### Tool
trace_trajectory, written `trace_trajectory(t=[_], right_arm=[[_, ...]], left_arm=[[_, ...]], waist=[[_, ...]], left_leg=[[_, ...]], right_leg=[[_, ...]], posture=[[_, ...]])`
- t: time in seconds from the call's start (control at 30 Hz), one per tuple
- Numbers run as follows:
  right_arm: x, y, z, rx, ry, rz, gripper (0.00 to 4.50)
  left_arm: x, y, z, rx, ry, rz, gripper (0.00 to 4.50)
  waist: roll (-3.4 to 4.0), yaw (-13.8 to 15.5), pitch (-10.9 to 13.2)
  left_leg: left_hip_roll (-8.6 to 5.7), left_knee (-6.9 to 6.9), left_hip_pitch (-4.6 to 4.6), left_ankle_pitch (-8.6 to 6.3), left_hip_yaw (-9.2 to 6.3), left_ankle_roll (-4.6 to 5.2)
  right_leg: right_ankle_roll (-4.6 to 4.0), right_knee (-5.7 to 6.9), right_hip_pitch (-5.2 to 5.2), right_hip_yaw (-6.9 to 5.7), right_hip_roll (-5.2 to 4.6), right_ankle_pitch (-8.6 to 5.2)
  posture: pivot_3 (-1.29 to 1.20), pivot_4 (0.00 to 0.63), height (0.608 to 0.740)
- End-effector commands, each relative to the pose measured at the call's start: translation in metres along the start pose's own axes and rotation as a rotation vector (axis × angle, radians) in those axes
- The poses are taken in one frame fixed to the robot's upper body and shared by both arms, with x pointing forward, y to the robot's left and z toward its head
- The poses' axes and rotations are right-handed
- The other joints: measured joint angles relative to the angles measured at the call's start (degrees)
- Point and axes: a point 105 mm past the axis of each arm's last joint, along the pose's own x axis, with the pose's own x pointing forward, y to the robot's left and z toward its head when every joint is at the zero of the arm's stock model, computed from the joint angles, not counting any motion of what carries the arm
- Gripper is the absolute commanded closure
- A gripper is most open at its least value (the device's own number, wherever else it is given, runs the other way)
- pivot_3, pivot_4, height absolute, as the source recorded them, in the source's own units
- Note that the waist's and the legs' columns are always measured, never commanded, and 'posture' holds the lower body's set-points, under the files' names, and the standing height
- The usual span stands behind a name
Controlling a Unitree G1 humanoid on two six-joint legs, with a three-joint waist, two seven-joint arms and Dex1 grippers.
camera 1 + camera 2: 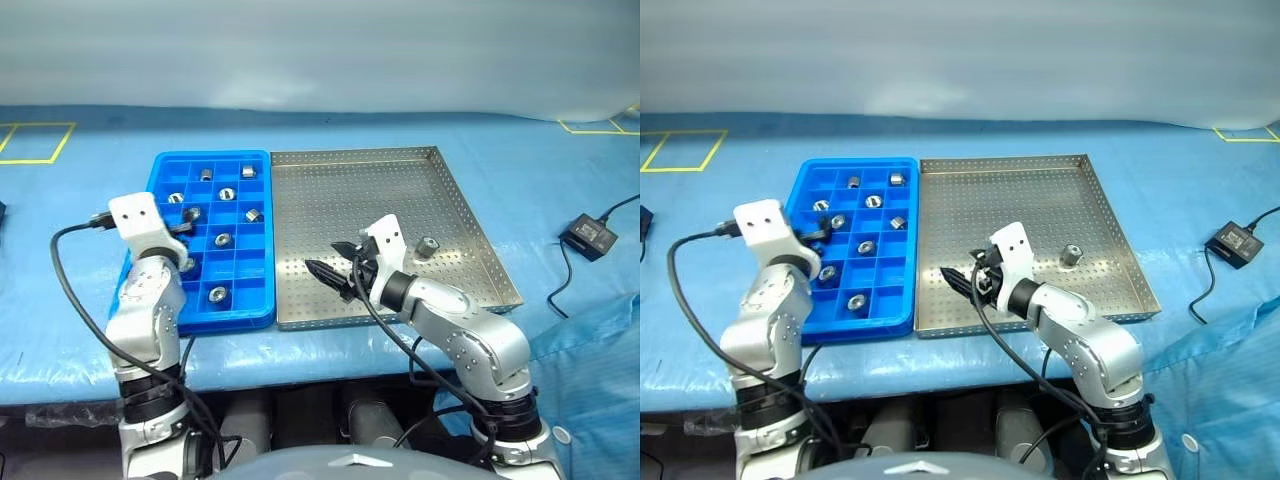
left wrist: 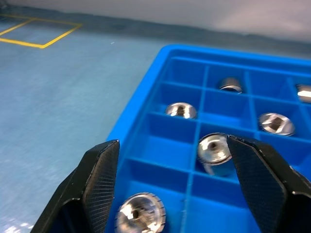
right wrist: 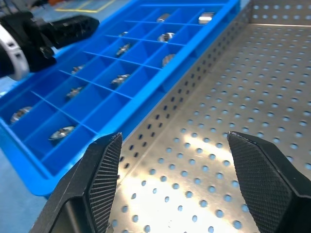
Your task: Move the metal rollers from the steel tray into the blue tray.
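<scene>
One roller point(image 1: 427, 246), right of right gripper point(image 1: 335, 268)

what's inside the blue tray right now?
The blue tray holds metal rollers, one per compartment; eleven show, the other visible compartments bare. The left gripper hangs over the near-left cells, hiding some.

I count two trays: one blue tray point(image 1: 161, 175) and one steel tray point(image 1: 460, 205). Eleven metal rollers point(image 1: 223, 240) sit in the blue tray, and one roller point(image 1: 427, 246) sits in the steel tray. That makes twelve. I have two pincers.
</scene>
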Motion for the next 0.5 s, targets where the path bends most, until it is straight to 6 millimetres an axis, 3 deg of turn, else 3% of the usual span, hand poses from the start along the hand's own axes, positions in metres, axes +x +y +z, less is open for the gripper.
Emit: trace_trajectory(t=[0.03, 0.1, 0.2, 0.33, 0.5], right_arm=[[-0.008, -0.031, 0.012, -0.09, -0.024, -0.205, 0.84], [-0.015, -0.056, 0.015, -0.088, -0.023, -0.355, 0.84], [-0.024, -0.082, 0.016, -0.133, 0.006, -0.522, 0.84], [-0.03, -0.092, 0.018, -0.145, 0.022, -0.573, 0.84], [-0.03, -0.1, 0.004, -0.092, 0.058, -0.576, 0.84]], left_arm=[[-0.022, -0.083, 0.016, 0.029, -0.082, -0.511, 0.6], [-0.036, -0.115, 0.003, 0.125, -0.036, -0.737, 0.6], [-0.044, -0.135, -0.015, 0.213, 0.016, -0.88, 0.6], [-0.047, -0.152, -0.027, 0.238, 0.041, -0.972, 0.6], [-0.045, -0.159, -0.03, 0.225, 0.04, -1.004, 0.6]], waist=[[0.0, -0.4, 0.0], [0.03, -1.2, 0.0], [0.08, -2.7, 0.0], [0.11, -4.6, 0.0], [0.11, -7.1, 0.0]], left_leg=[[-0.02, 0.0, -0.01, -0.01, 0.02, 0.01], [0.0, -0.02, 0.01, -0.03, 0.11, 0.05], [0.0, -0.04, 0.03, -0.04, 0.15, 0.06], [0.05, -0.05, 0.05, -0.03, 0.15, 0.07], [0.05, -0.04, 0.05, -0.03, 0.14, 0.09]], right_leg=[[0.0, -0.01, -0.01, 0.0, -0.03, 0.0], [-0.01, 0.0, -0.05, 0.08, -0.04, 0.0], [-0.01, 0.01, -0.07, 0.13, -0.02, 0.0], [0.0, 0.02, -0.08, 0.15, 0.06, 0.0], [0.23, 0.02, -0.07, 0.2, 0.1, -0.11]], posture=[[-0.11, 0.15, 0.74], [-0.14, 0.15, 0.74], [-0.18, 0.15, 0.74], [-0.23, 0.15, 0.74], [-0.27, 0.15, 0.74]])
